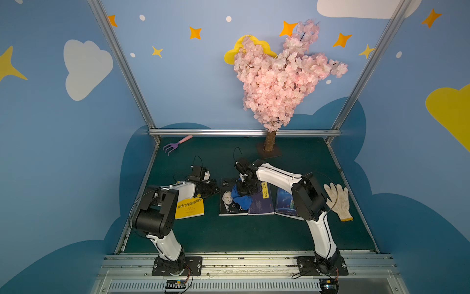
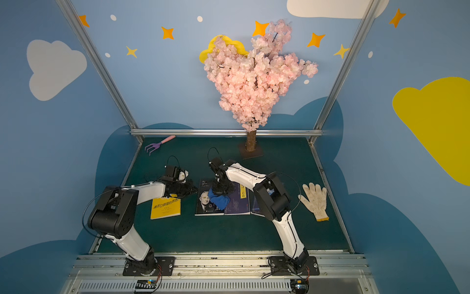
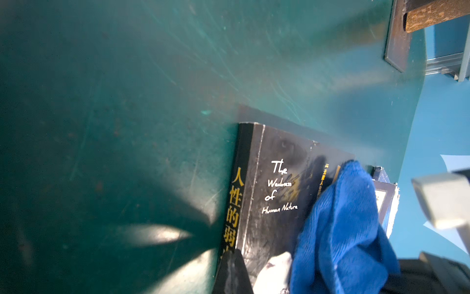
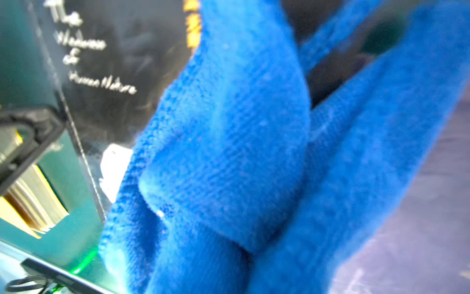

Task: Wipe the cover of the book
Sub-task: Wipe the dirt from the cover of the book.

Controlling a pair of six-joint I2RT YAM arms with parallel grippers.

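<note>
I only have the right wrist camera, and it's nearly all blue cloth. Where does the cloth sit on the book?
Observer: In a top view the blue cloth covers the black book's side next to the purple book, overlapping that book's edge.
Operator: Is the other arm helping?
Observer: The left gripper, shut, sits at the black book's spine edge. I cannot confirm contact.
Operator: Anything else nearby?
Observer: A white glove lies flat beyond the right arm, apart from the books.
</note>
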